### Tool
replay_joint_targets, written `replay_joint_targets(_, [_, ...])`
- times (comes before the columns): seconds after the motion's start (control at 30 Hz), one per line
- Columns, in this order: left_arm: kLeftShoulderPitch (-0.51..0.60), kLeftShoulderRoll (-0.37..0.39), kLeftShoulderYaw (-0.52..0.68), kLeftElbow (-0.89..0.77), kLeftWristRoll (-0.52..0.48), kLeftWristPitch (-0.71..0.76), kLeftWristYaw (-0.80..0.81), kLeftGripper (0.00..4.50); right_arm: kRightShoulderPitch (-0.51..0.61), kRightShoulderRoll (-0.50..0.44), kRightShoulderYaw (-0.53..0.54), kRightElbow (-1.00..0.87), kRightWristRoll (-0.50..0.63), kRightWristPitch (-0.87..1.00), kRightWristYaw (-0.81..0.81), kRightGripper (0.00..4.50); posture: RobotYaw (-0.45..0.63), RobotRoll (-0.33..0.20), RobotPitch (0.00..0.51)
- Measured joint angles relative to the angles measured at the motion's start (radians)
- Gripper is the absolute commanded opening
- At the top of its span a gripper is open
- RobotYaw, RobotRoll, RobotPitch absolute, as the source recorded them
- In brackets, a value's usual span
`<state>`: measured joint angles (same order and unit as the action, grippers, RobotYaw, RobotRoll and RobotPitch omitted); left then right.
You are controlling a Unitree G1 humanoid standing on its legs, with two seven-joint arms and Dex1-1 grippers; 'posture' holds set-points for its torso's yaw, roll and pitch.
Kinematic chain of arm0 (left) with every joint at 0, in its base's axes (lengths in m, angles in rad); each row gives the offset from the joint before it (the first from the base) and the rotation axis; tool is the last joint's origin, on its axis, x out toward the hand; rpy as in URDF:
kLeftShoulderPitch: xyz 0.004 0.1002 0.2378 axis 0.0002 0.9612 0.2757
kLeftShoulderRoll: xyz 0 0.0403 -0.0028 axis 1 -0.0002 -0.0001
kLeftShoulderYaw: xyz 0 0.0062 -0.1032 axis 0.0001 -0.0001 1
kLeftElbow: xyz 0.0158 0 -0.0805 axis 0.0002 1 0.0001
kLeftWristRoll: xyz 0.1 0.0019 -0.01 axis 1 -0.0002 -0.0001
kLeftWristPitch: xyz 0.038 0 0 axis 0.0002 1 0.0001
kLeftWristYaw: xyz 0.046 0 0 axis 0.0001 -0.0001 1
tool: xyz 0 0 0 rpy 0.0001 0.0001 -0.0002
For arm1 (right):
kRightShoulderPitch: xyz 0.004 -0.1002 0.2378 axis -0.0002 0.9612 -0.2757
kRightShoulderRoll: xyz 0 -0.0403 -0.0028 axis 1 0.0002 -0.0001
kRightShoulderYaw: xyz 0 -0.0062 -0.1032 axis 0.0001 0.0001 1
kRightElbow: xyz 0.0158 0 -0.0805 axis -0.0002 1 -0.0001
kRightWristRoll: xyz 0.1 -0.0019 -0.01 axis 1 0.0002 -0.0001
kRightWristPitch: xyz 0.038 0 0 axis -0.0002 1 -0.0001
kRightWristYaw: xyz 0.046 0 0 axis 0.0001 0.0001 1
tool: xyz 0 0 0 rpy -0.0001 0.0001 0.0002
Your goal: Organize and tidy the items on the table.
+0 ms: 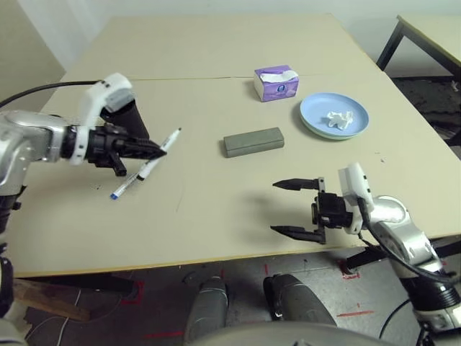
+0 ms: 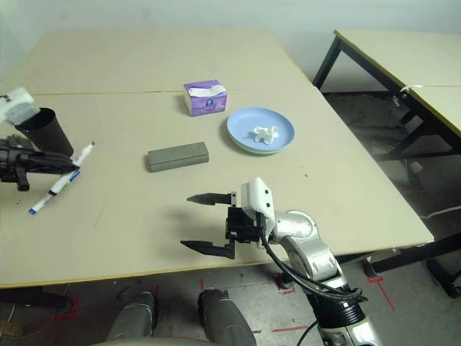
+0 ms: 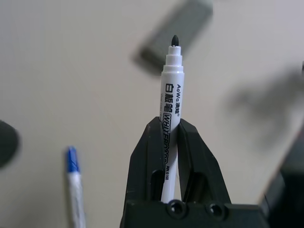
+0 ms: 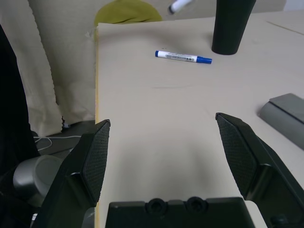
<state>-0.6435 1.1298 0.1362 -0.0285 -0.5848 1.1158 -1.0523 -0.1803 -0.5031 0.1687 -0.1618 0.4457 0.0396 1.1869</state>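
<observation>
My left gripper [image 1: 160,149] is shut on a white marker pen [image 3: 171,95] and holds it well above the table [image 1: 216,209], its black tip poking past the fingers. A second marker pen with a blue cap [image 1: 126,186] lies flat below it. The black cup [image 1: 134,119] stands right behind the left gripper. At the table's middle lies the grey glasses case [image 1: 253,141]. A crumpled white tissue [image 1: 340,119] rests on the light-blue plate [image 1: 311,108] at the right. My right gripper [image 1: 295,207] hovers open near the front edge, with nothing between its fingers.
A purple tissue box [image 1: 276,83] stands behind the case, beside the plate. A thin seam crosses the table at the back. A second, dark-legged table [image 2: 403,65] stands off to the right. The table's front edge runs just under my right gripper.
</observation>
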Motion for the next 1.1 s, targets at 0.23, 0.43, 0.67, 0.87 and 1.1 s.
replay_joint_targets(0.23, [-0.101, -0.153, 0.181, 0.137, 0.035, -0.089, 0.261, 0.27, -0.019, 0.028, -0.006, 0.015, 0.004, 0.007, -0.032, 4.50, -0.01, 0.000, 0.128])
replay_joint_targets(0.43, [-0.146, -0.252, 0.267, 0.275, 0.102, -0.297, 0.451, 0.27, -0.053, 0.083, -0.045, 0.018, 0.026, 0.059, -0.135, 4.50, -0.01, 0.000, 0.126])
replay_joint_targets(0.67, [-0.183, -0.291, 0.263, 0.415, 0.176, -0.505, 0.527, 0.27, -0.061, 0.097, -0.075, 0.022, 0.003, 0.097, -0.255, 4.50, -0.02, 0.000, 0.127])
replay_joint_targets(0.87, [-0.229, -0.324, 0.230, 0.551, 0.241, -0.682, 0.539, 0.27, -0.036, 0.087, -0.077, 0.043, -0.075, 0.091, -0.326, 4.50, -0.04, 0.000, 0.126])
replay_joint_targets(1.1, [-0.241, -0.350, 0.188, 0.679, 0.308, -0.837, 0.552, 0.27, -0.016, 0.087, -0.077, 0.054, -0.099, 0.074, -0.347, 4.50, -0.06, 0.000, 0.129])
